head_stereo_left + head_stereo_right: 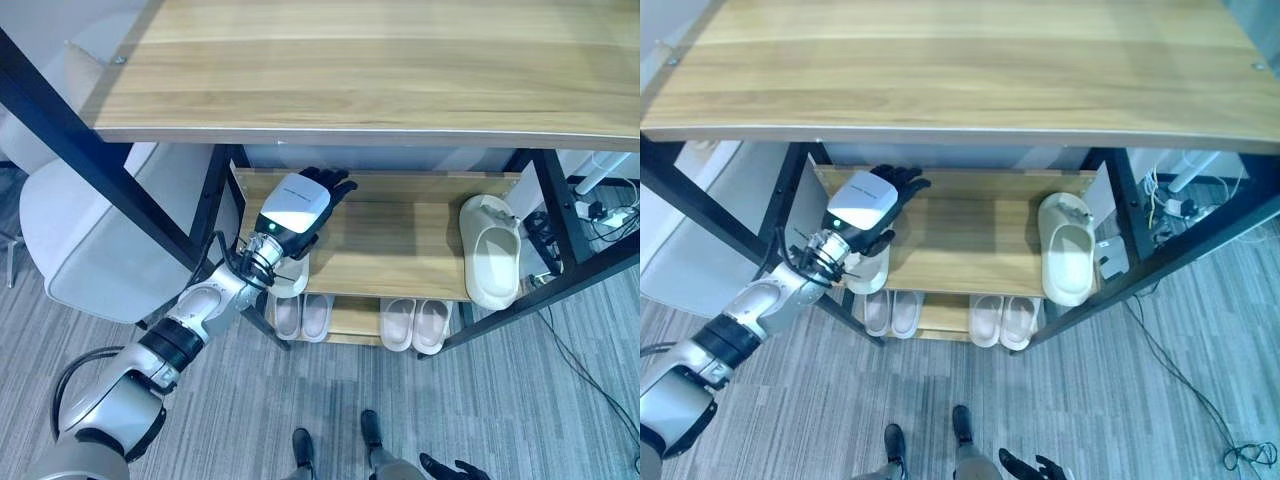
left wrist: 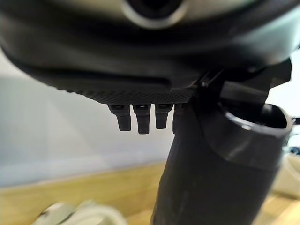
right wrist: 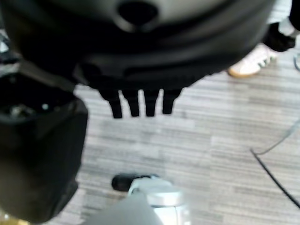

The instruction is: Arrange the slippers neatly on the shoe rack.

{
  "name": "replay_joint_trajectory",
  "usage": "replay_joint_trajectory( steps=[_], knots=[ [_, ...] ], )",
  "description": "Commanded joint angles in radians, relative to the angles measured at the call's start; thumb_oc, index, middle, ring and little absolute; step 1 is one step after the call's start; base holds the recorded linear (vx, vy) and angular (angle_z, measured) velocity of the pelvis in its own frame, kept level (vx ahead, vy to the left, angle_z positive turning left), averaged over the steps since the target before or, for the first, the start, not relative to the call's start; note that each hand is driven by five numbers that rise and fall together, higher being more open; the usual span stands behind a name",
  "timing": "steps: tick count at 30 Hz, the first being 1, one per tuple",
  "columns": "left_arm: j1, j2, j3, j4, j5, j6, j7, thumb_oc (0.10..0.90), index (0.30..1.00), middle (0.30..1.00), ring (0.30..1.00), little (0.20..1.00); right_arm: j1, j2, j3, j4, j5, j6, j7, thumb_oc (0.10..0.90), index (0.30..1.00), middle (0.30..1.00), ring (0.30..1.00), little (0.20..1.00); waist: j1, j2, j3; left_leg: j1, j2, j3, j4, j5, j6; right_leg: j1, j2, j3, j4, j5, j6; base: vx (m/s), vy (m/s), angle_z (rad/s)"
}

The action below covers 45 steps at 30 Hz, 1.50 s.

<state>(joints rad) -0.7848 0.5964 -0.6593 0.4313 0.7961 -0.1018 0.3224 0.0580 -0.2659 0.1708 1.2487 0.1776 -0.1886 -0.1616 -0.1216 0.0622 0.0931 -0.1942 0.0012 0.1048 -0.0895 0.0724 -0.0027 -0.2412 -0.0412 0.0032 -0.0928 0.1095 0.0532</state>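
Note:
The shoe rack's middle shelf [image 1: 400,240] holds one cream slipper [image 1: 490,250] at its right end, toe pointing to the back. A second cream slipper [image 1: 290,278] lies at the shelf's left front edge, mostly hidden under my left hand [image 1: 295,205]. That hand reaches in over it with straight fingers [image 2: 140,119] pointing at the shelf's back, and the slipper's rim [image 2: 79,213] shows below the palm. My right hand [image 3: 140,37] hangs open over the floor, low by my side [image 1: 1025,465].
The rack's wide wooden top board [image 1: 350,60] overhangs the shelf. Two pairs of pale slippers [image 1: 300,315] [image 1: 415,322] stand on the bottom shelf. A white chair [image 1: 90,240] is left of the rack, cables and a power strip [image 1: 600,215] right. A person's white shoe [image 3: 253,61] is nearby.

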Motion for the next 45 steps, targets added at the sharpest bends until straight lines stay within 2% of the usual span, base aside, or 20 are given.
replay_joint_trajectory(
  steps=[1,3,4,8,16,27,36,45],
  knots=[
    [-0.234,-0.011,0.032,0.064,0.017,0.033,0.091,0.8,0.9,0.9,0.9,0.9,0.013,-0.055,0.016,-0.011,-0.016,-0.011,-0.031,0.8,0.9,0.9,0.9,0.9,0.019,-0.021,-0.019,-0.027,-0.009,-0.049,0.002,-0.04,-0.052,0.002,-0.045,-0.01,0.006,-0.057,0.115,0.0,0.0,0.0],
    [-0.236,-0.017,0.03,0.076,0.018,0.037,0.095,0.8,0.9,0.9,0.9,0.9,0.014,-0.056,0.016,-0.01,-0.018,-0.012,-0.032,0.8,0.9,0.9,0.9,0.9,0.018,-0.021,-0.019,-0.027,-0.008,-0.051,0.002,-0.04,-0.052,0.002,-0.044,-0.012,0.006,-0.057,0.115,0.0,0.0,0.0],
    [-0.216,-0.028,0.029,0.065,0.049,0.039,0.096,0.8,0.9,0.9,0.9,0.9,-0.017,-0.061,0.034,-0.023,-0.013,-0.02,-0.032,0.8,0.9,0.9,0.9,0.9,0.035,-0.024,-0.02,-0.028,-0.008,-0.062,0.002,-0.038,-0.052,0.004,-0.043,-0.017,0.006,-0.06,0.112,0.0,0.0,0.0],
    [-0.222,-0.084,0.037,0.103,0.037,0.057,0.102,0.8,0.9,0.9,0.9,0.9,0.0,-0.059,0.025,-0.039,-0.009,-0.027,-0.052,0.8,0.9,0.9,0.9,0.9,0.032,-0.027,-0.03,-0.026,-0.01,-0.067,0.002,-0.042,-0.052,0.003,-0.045,-0.022,0.006,-0.063,0.112,0.01,-0.011,0.06],
    [-0.155,-0.06,0.091,0.0,-0.025,0.018,0.087,0.8,0.9,0.9,0.9,0.9,0.023,-0.048,-0.001,-0.055,-0.006,-0.023,-0.054,0.8,0.9,0.9,0.9,0.9,0.039,-0.03,-0.045,-0.008,-0.01,-0.071,0.002,-0.048,-0.052,0.023,-0.045,-0.027,0.006,-0.072,0.111,0.01,-0.001,0.02],
    [-0.146,-0.06,0.085,-0.01,-0.042,0.012,0.079,0.8,0.9,0.9,0.9,0.9,0.021,-0.041,0.008,-0.04,-0.009,-0.008,-0.043,0.8,0.9,0.9,0.9,0.9,0.042,-0.032,-0.057,0.031,-0.009,-0.069,0.002,-0.058,-0.051,0.06,-0.045,-0.032,0.006,-0.082,0.113,0.01,0.001,0.02],
    [-0.208,-0.111,0.002,0.164,-0.028,0.036,0.072,0.8,0.9,0.9,0.9,0.9,0.015,-0.051,0.018,-0.041,-0.015,-0.007,-0.05,0.8,0.9,0.9,0.9,0.9,0.034,-0.04,-0.065,0.032,-0.004,-0.067,0.002,-0.058,-0.051,0.06,-0.046,-0.036,0.006,-0.078,0.118,0.0,0.0,0.0],
    [-0.207,-0.102,-0.008,0.196,-0.028,0.044,0.075,0.8,0.9,0.9,0.9,0.9,0.022,-0.049,0.018,-0.038,-0.012,-0.005,-0.048,0.8,0.9,0.9,0.9,0.9,0.037,-0.055,-0.075,0.058,-0.001,-0.065,0.002,-0.064,-0.052,0.083,-0.043,-0.036,0.006,-0.081,0.118,0.02,0.001,0.0]
  ],
)
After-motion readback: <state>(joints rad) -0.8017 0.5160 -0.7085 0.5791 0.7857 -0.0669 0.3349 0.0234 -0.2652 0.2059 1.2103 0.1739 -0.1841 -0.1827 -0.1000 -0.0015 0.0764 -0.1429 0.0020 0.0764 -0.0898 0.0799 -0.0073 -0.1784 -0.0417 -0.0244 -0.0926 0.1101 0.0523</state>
